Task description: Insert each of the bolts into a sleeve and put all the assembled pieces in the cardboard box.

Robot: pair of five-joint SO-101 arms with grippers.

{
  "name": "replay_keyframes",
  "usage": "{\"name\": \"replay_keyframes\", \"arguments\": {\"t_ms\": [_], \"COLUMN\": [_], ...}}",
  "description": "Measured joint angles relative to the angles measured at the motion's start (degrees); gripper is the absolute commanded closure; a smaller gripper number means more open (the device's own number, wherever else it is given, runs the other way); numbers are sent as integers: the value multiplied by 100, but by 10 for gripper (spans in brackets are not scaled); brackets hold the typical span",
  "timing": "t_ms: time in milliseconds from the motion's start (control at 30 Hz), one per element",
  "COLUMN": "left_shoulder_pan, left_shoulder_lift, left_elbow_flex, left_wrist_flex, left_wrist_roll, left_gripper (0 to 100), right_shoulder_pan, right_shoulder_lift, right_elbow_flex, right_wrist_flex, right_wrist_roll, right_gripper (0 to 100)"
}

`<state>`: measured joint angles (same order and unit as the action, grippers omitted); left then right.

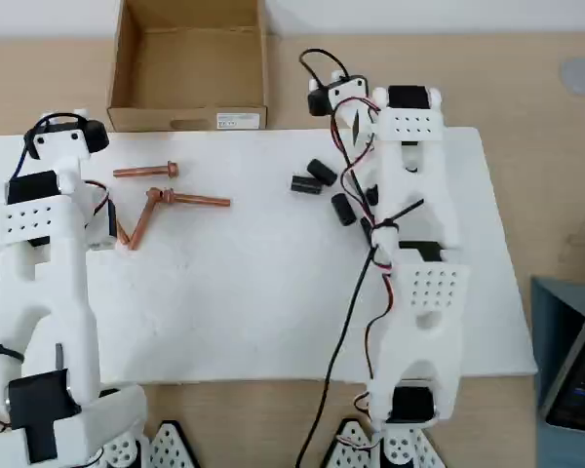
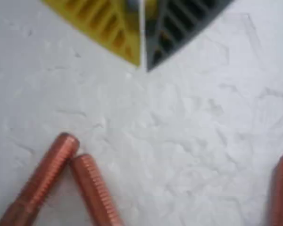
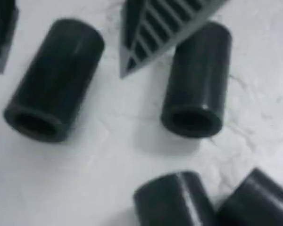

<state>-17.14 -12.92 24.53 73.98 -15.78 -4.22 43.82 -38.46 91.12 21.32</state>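
On the white foam sheet (image 1: 244,292) that covers the pale wooden worktop (image 1: 526,88), the long copper-coloured threaded bolts (image 1: 190,200) lie loose on the left arm's side. The short black cylindrical sleeves (image 1: 322,180) lie clustered on the right arm's side, well apart from them. The open brown cardboard box (image 1: 187,117) stands beyond the sheet's far edge, and no bolt sits in a sleeve yet, so the task looks barely begun. The left pincer (image 2: 141,63) hangs over bare foam, its yellow and dark grey fingers closed tip to tip on nothing, near the threaded ends of two bolts that touch in a V. The right pincer (image 3: 61,66) is spread open low over the cluster, with one sleeve (image 3: 54,80) lying on its side between its fingers; whether either finger touches it I cannot tell. A second sleeve (image 3: 195,80) lies just beside it, and two more lie touching each other close by. The sleeves look smooth, light and rigid, so on their sides they will probably roll or squirt out of a careless squeeze. The safest hold is likely across the round wall at mid-length, leaving the bore free at one end. The bolts look stiff and heavier, and their threads should give the fingers some bite. Taking one across the shank near the head would leave the threaded end clear to enter the bore. The two crossed ends may drag each other when one is lifted.
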Motion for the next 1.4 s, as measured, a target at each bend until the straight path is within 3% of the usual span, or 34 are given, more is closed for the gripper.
{"name": "replay_keyframes", "arguments": {"t_ms": [200, 433, 767, 1100, 1400], "left_shoulder_pan": [0, 0, 0, 0, 0], "left_shoulder_lift": [0, 0, 0, 0, 0], "left_elbow_flex": [9, 26, 26, -97, -1002], "left_wrist_flex": [0, 0, 0, 492, 1354], "left_wrist_roll": [0, 0, 0, 0, 0], "left_gripper": [993, 993, 993, 993, 993], "right_shoulder_pan": [0, 123, 123, 105, 246], "right_shoulder_lift": [273, 484, 527, 316, -1407], "right_elbow_flex": [0, -211, -440, -1969, -897], "right_wrist_flex": [-35, -158, -70, 993, 993], "right_wrist_roll": [0, 0, 0, -18, -176], "right_gripper": [829, 990, 987, 987, 988]}}
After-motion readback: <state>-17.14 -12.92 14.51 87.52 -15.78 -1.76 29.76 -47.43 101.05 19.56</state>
